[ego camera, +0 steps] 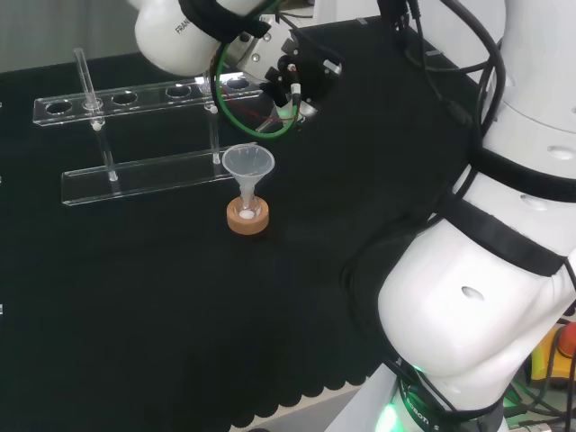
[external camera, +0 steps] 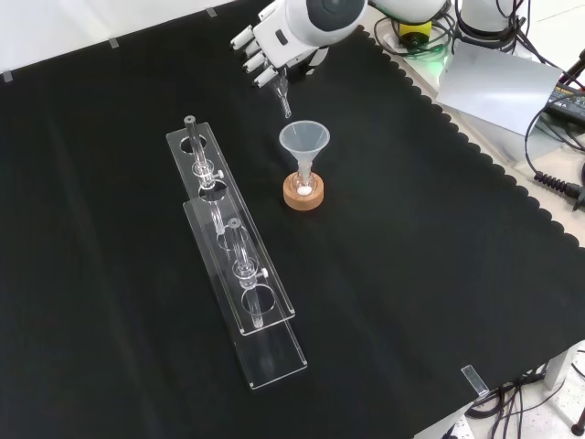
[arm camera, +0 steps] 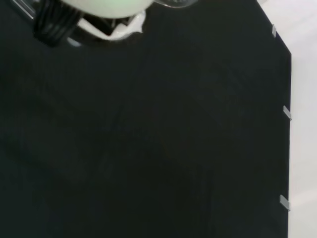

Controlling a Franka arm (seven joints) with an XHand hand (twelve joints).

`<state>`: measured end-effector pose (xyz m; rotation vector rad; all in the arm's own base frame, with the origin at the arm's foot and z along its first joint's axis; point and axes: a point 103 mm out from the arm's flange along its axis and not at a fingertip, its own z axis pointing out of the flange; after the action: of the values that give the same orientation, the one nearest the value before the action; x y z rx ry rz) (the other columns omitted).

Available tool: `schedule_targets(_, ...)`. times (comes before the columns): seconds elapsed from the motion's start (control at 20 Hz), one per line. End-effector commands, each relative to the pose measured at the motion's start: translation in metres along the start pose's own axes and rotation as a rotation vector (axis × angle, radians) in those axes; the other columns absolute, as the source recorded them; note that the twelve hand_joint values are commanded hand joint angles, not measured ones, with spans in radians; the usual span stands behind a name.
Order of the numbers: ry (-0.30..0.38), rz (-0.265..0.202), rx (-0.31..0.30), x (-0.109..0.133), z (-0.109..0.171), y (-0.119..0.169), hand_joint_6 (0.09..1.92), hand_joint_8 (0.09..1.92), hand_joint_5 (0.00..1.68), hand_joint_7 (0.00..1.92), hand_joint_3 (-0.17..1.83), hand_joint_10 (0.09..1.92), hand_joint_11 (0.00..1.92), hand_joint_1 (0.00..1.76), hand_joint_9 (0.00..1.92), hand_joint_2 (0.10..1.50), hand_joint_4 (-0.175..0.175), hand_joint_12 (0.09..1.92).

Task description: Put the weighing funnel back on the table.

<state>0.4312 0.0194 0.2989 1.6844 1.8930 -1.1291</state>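
**Weighing funnel [external camera: 283, 101] held aloft, not yet on the counter [external camera: 411, 302]**

Head view: the hand [ego camera: 290, 76] hangs over the far part of the counter, above and beyond the funnel [ego camera: 249, 165], which stands mouth up with its stem in a small flask [ego camera: 250, 210] on a cork ring [ego camera: 247, 220]. A clear rack [ego camera: 135, 173] lies to their left. From this side the hand shows mostly its dark back and a green cable, so what it carries is hard to make out.

Front view: this one settles it. The fingers [external camera: 249, 57] are curled, and a short clear stem pokes down from under them. That is the weighing funnel, gripped by its body with the stem pointing at the cloth. It hangs in the air just above and behind the funnel's mouth, touching nothing else. Held that way it can probably be carried clear of the funnel and lowered (there is plenty of bare cloth to the right of the cork ring). The step in hand looks like the carry before the set-down.

Wrist view: a blurred white part of the hand sits against bare black cloth, with the cloth's edge to one side. It shows open counter under the palm, which the other views cannot confirm. A clear curved edge shows at the picture's border, and I cannot tell whether it is the weighing funnel.
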Motion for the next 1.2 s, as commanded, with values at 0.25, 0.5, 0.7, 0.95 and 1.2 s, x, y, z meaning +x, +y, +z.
schedule_targets(0.25,0.136,0.019,0.017,-0.019,0.030,0.003,0.97,0.66,1.12,0.84,0.75,0.39,0.69,1.08,1.08,0.68,0.175,1.17)
schedule_targets(0.5,0.219,0.038,0.038,-0.029,0.052,0.009,0.97,0.66,1.12,0.84,0.75,0.39,0.69,1.08,1.09,0.68,0.175,1.17)
schedule_targets(0.7,0.250,0.047,0.047,-0.036,0.068,0.015,0.97,0.66,1.12,0.84,0.75,0.39,0.69,1.08,1.09,0.68,0.175,1.17)
schedule_targets(0.95,0.272,0.059,0.044,-0.045,0.078,0.021,0.98,0.66,1.12,0.84,0.75,0.39,0.70,1.08,1.08,0.68,0.175,1.17)
schedule_targets(1.2,0.306,0.057,0.034,-0.048,0.081,0.026,0.98,0.66,1.12,0.84,0.75,0.39,0.70,1.08,1.08,0.68,0.175,1.16)
